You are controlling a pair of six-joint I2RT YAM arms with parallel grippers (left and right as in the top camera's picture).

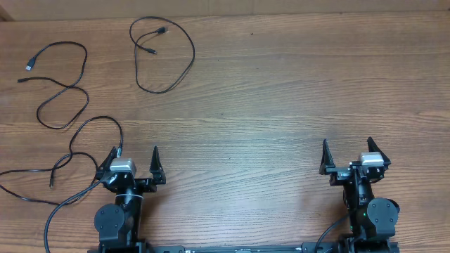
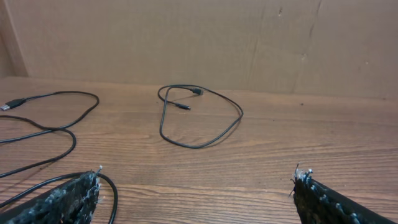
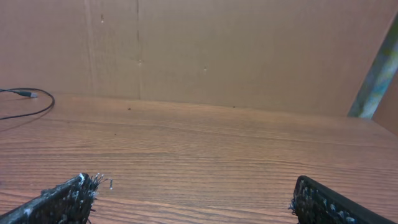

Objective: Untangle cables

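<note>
Three thin black cables lie apart from one another on the wooden table. One forms a loose loop (image 1: 159,92) at the far centre-left, seen straight ahead as a loop (image 2: 198,147) in the left wrist view. A second cable (image 1: 67,44), with a silver USB plug (image 2: 12,104), snakes along the far left. The third cable (image 1: 98,118) curls at the near left and passes right beside my left finger (image 2: 81,193). My left gripper (image 1: 133,156) (image 2: 198,176) is open and empty. At the near right, my right gripper (image 1: 347,144) (image 3: 193,182) is also open and empty, far from all the cables.
A brown cardboard wall (image 2: 249,43) stands along the table's far edge. A thicker black arm cable (image 1: 49,225) loops beside the left arm's base. In the right wrist view a piece of cable (image 3: 37,111) shows at the far left.
</note>
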